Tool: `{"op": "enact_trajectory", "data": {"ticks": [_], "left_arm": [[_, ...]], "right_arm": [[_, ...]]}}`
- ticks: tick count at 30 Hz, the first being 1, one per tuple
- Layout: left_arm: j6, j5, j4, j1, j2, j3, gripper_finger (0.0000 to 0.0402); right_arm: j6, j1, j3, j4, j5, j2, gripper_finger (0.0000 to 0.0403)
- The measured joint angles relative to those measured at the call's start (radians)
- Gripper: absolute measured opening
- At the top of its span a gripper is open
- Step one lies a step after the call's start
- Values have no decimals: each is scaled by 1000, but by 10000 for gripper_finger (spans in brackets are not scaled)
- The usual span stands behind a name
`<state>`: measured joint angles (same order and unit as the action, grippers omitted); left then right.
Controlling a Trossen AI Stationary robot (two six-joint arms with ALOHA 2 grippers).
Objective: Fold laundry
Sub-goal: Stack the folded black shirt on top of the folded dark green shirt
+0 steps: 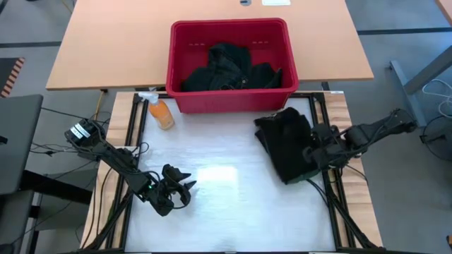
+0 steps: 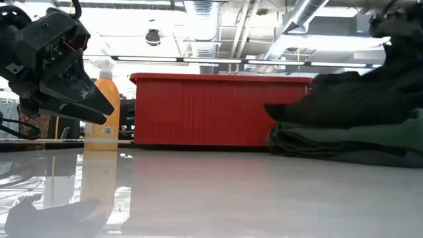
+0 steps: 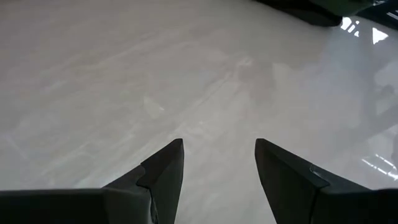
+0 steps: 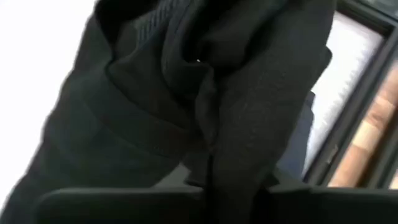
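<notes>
Listing items on the white table, placed relative to the jaws.

Right gripper: at the table's right side, jaws nearly closed, pinching a fold of black cloth; in the right wrist view the fabric fills the space ahead of the fingers and runs down between them.

Folded pile: dark garments stacked directly under and ahead of the right jaws, black above, dark green layers beneath in the low view. Its outer edge lies close to the table's right rail; its inner edge faces bare tabletop.

Left gripper: low over the table's left front, jaws apart, holding nothing. Ahead of its fingers lies bare white surface, with only a dark cloth edge far off.

Basket: red, beyond both grippers at the table's far edge, holding more black laundry.

Bottle: orange, beyond the left jaws, just beside the basket's left front corner.

Open room: a wide bare strip between the two grippers.
</notes>
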<state>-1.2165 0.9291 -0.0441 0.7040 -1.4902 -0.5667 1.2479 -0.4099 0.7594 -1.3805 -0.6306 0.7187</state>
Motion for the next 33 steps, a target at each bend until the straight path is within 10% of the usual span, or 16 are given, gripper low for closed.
{"op": "enact_trajectory", "data": {"ticks": [10,16,26,33], "left_arm": [[-30,-6,4,0,0,0,187],[-30,-6,5,0,0,0,187],[-30,23,14,0,0,0,187],[-25,18,20,3,0,0,187]], "right_arm": [[-6,45,22,-78,8,15,265],[-81,123,149,-159,7,14,293],[-360,179,23,433,-131,59,253],[-367,232,-224,799,-180,111,57]]}}
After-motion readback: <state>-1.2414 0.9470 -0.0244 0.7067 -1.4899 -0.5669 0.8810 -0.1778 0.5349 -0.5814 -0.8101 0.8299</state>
